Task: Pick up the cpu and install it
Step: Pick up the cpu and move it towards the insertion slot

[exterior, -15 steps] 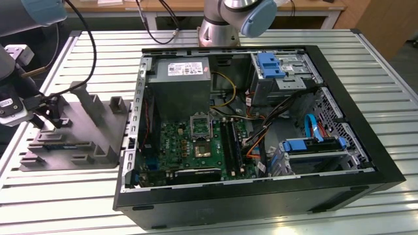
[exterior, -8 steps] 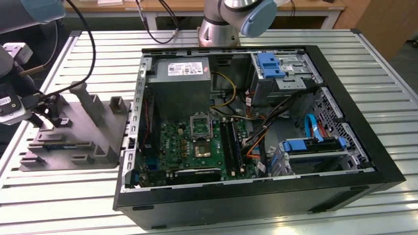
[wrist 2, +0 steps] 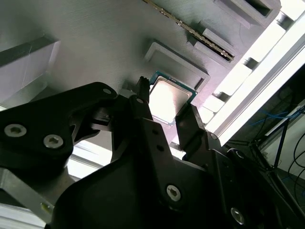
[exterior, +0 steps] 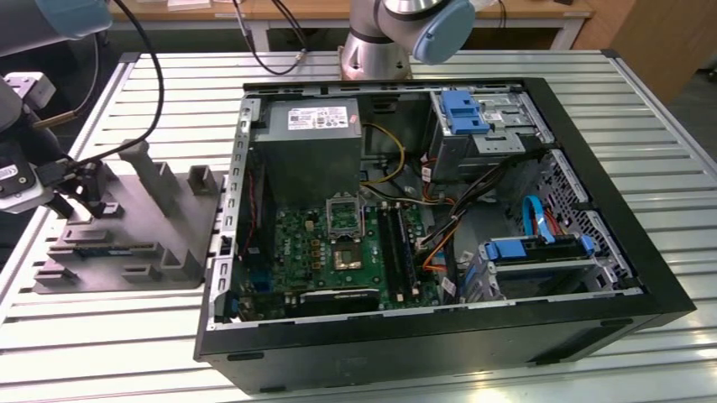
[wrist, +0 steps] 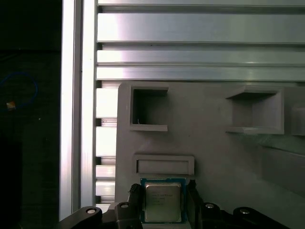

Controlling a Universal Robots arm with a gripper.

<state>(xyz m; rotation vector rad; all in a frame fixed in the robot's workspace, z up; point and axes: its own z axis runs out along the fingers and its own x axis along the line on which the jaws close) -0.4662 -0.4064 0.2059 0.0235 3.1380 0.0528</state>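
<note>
The cpu [wrist: 163,201] [wrist 2: 167,99], a thin square chip with a pale metal top and a teal rim, sits between my two fingertips just over the grey plastic tray [wrist: 214,143] [wrist 2: 95,43]. My gripper [wrist: 164,198] [wrist 2: 165,106] is shut on it, one finger [wrist: 136,196] against each of two opposite edges. In the exterior view the gripper [exterior: 92,200] hangs over the tray [exterior: 134,252] at the exterior view's left. The green motherboard's socket [exterior: 345,252] lies inside the open computer case [exterior: 426,210], its metal frame raised.
The tray carries upright posts [exterior: 151,168] and several recessed pockets [wrist: 148,109]. It stands on a slatted aluminium table [exterior: 672,151] beside the case's left wall. Inside the case are a power supply [exterior: 305,138], blue drive brackets [exterior: 462,109] and loose cables [exterior: 448,218].
</note>
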